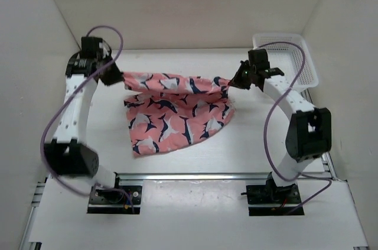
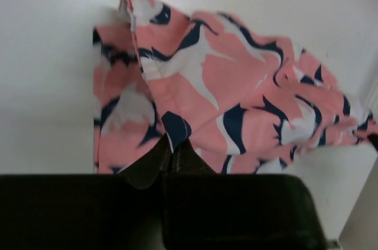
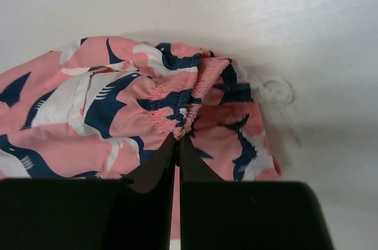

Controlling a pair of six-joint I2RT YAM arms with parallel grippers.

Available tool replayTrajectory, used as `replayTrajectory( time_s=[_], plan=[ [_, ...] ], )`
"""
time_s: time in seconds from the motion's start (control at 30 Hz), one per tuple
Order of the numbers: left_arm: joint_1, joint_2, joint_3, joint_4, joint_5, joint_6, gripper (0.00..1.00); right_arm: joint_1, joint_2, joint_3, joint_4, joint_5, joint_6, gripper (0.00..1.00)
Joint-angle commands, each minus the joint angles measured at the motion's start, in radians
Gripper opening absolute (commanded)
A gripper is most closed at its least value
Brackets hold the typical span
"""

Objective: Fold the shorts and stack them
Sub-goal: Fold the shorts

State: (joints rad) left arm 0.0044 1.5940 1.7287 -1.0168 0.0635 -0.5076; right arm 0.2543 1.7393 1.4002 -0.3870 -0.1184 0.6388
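The pink shark-print shorts (image 1: pixel 177 111) are stretched between the two arms over the middle of the white table (image 1: pixel 254 149), the upper edge pulled taut from side to side and the rest drooping toward the near edge. The left gripper (image 1: pixel 120 78) is clenched on the fabric's left end, and the right gripper (image 1: pixel 231 82) is clenched on the gathered elastic waistband at the right end. A white mesh basket (image 1: pixel 292 55) sits at the far right corner, apart from the shorts.
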Motion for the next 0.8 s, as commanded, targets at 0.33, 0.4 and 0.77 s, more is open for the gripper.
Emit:
replayTrajectory(
  time_s=[0.33, 0.4, 0.77],
  plan=[
    [-0.170, -0.678, -0.772, -0.101, 0.030, -0.210, 0.10, -0.015, -0.467, -0.487, -0.118, 0.039, -0.082, 0.00],
    [-0.170, -0.700, -0.839, -0.101, 0.050, -0.241, 0.10, -0.015, -0.480, -0.547, -0.127, 0.039, -0.082, 0.00],
    [-0.207, -0.577, -0.795, -0.082, -0.031, -0.286, 1.00, -0.024, -0.481, -0.596, -0.164, -0.010, -0.122, 0.84]
  ],
)
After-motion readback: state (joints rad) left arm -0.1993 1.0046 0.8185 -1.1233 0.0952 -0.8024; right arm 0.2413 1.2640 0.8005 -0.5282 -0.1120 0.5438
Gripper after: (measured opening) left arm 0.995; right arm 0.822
